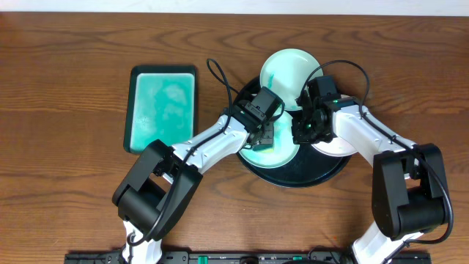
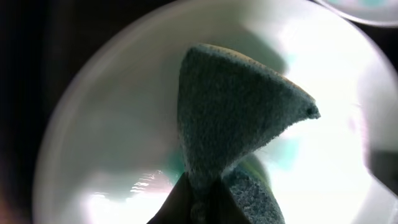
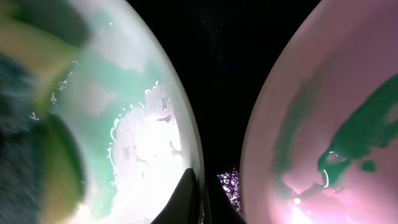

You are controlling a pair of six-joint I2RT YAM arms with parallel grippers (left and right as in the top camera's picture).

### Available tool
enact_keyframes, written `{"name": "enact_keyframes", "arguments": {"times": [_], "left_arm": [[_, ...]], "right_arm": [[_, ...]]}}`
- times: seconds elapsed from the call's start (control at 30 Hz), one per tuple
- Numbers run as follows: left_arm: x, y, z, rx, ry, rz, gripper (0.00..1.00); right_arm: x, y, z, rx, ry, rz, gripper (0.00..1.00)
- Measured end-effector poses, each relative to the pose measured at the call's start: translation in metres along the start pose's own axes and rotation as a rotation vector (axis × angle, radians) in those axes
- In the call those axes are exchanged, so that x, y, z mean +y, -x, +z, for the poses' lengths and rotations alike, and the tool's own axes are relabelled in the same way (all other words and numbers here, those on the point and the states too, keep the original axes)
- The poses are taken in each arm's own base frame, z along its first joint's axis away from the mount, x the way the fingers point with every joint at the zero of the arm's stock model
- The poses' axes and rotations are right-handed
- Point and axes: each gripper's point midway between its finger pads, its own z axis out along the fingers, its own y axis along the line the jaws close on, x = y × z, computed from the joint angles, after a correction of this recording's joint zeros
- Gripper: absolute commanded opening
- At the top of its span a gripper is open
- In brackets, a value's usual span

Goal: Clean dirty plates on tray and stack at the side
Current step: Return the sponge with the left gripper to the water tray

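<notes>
The black tray holds two plates, and a third pale mint plate rests at its far rim. My left gripper is shut on a grey-teal sponge that presses into the middle plate, which fills the left wrist view. My right gripper is shut on that plate's rim, one finger on each side. The same plate shows wet with a green film. The right plate carries a teal smear.
A teal rectangular tray with a dark rim lies on the wooden table to the left of the black tray. Both arms reach in over the black tray's left and right sides. Black tray surface shows between the two plates.
</notes>
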Motion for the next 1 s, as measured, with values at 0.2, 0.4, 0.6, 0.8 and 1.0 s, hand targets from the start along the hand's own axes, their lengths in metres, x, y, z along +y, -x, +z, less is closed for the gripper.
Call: {"name": "enact_keyframes", "arguments": {"times": [0.2, 0.4, 0.6, 0.8, 1.0], "left_arm": [[0.035, 0.013, -0.008, -0.084, 0.198, 0.037, 0.07], [0.041, 0.027, -0.030, -0.150, 0.215, 0.036, 0.07], [0.040, 0.054, -0.084, -0.259, 0.139, -0.019, 0.07], [0.053, 0.060, -0.139, -0.307, 0.102, -0.061, 0.07], [0.121, 0.063, -0.167, -0.287, 0.198, -0.196, 0.07]], "right_arm": [[0.000, 0.000, 0.000, 0.000, 0.000, 0.000, 0.01], [0.001, 0.000, 0.000, 0.001, 0.005, 0.000, 0.01], [0.001, 0.001, 0.000, -0.006, 0.003, -0.003, 0.01], [0.004, 0.004, -0.008, -0.028, 0.005, -0.019, 0.01], [0.019, 0.018, -0.047, -0.149, 0.003, -0.102, 0.01]]}}
